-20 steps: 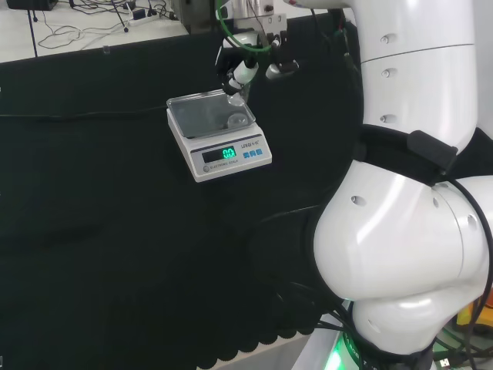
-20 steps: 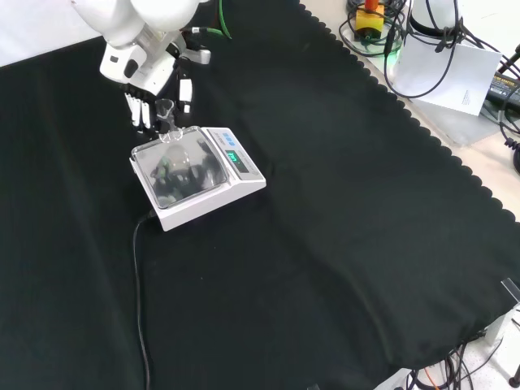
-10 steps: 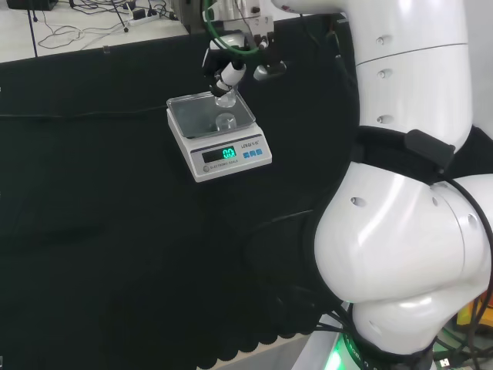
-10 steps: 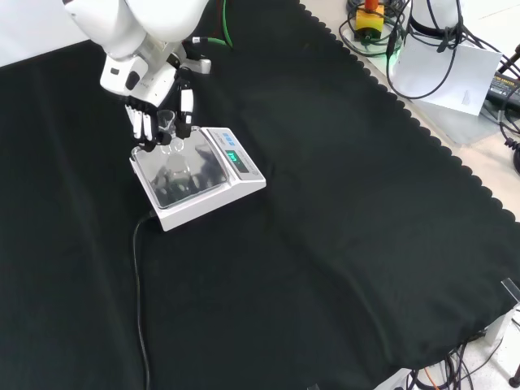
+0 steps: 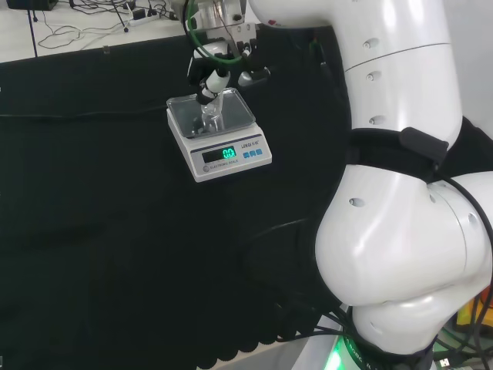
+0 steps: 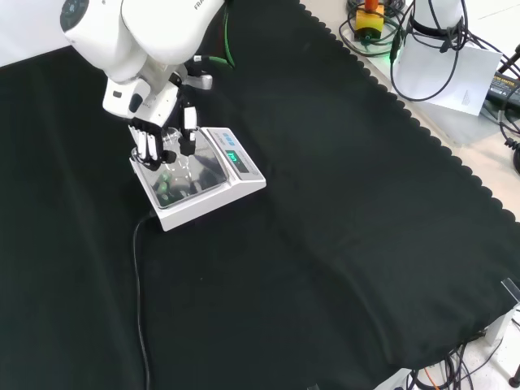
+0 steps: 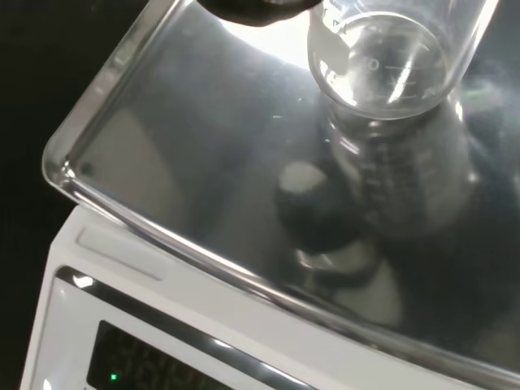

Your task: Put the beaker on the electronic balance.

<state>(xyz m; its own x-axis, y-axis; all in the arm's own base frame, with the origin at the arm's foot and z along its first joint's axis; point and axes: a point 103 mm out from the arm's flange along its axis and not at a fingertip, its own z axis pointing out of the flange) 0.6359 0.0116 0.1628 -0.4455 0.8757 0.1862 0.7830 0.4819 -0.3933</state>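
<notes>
The beaker [image 7: 390,61] is right over the steel pan [image 7: 203,154] of the electronic balance [image 5: 219,139], clear glass, and in the wrist view its round base sits just above its own reflection in the metal (whether the base touches the pan, I cannot tell). In the head view the beaker [image 5: 212,118] stands upright near the middle of the pan; in the front view it is a faint clear shape [image 6: 174,154] above the pan's far half.

The hand [image 6: 162,134] has it: black and white fingers curled down around the glass, with the thumb on one side and the other fingers opposite, pinching the beaker between them. In the head view the hand [image 5: 209,80] comes down from above onto the far side of the balance, green cable looped in front of it.

The balance [image 6: 199,177] is a small white box with a square mirror-bright pan, a lit green display on its front face and blue buttons beside that. A thin black cord [image 6: 140,292] runs from it toward the near edge of the black cloth [image 6: 325,244] in the front view. The arm's big white links [image 5: 400,216] stand at the head view's right.
</notes>
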